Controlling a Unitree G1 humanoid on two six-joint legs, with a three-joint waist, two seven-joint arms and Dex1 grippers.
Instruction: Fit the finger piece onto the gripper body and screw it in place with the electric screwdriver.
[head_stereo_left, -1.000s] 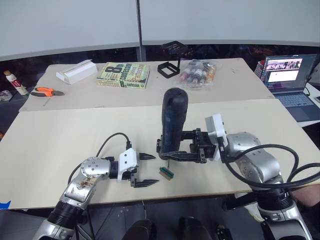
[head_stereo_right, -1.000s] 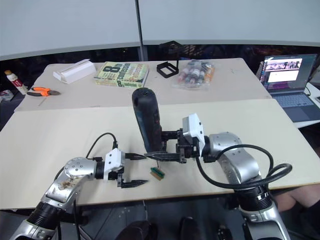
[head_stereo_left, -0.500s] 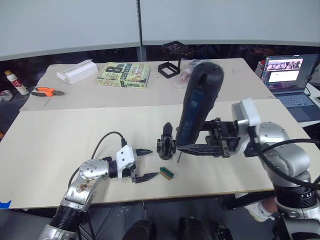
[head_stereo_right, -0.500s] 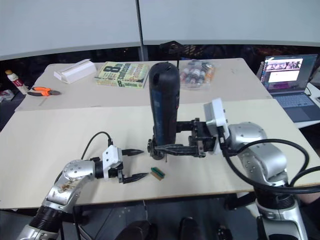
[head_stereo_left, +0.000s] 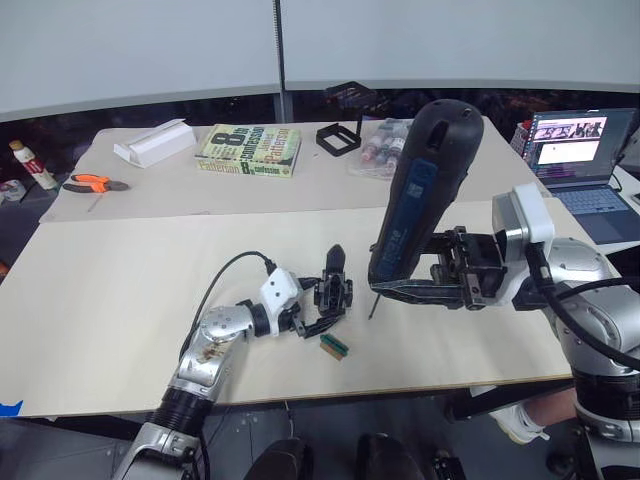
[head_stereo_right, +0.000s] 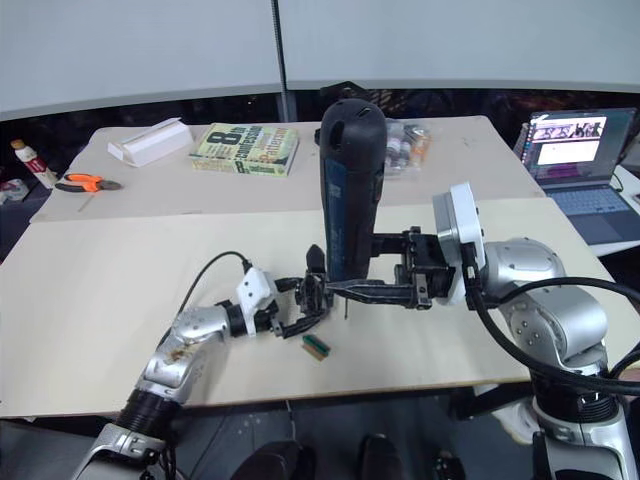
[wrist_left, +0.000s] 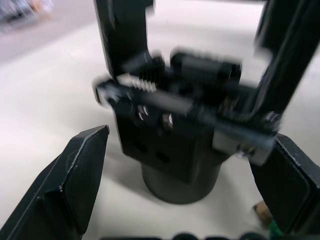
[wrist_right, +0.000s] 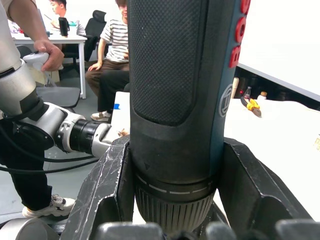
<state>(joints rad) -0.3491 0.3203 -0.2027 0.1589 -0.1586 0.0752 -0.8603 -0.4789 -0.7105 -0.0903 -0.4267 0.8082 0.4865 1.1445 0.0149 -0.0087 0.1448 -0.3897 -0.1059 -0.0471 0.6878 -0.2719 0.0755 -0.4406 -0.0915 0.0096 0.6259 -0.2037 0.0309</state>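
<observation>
Near the tabletop's (head_stereo_left: 120, 300) front edge, the gripper body (head_stereo_left: 333, 290) is flanked by the open left claw (head_stereo_left: 318, 306), not yet pinched. The screwdriver (head_stereo_left: 420, 190) is clamped upright in the right claw (head_stereo_left: 400, 290), bit just beside the body. If closed off-centre, the body could be toppled.

Legible markings, as seen from my cameras:

1. Electric screwdriver (wrist_right: 175, 100), held in my right end effector (head_stereo_left: 400, 289): red raised letters "BOS" run along its side, the rest cut off at the edge of my right wrist view; a round emblem sits just below them.
2. Book (head_stereo_left: 249, 150) on the far tabletop (head_stereo_left: 120, 250): a large "8" on the cover; the title word "Confession" and the author's name "Patterson" can be read.
3. Laptop (head_stereo_left: 580, 150) screen: content unreadable.
</observation>
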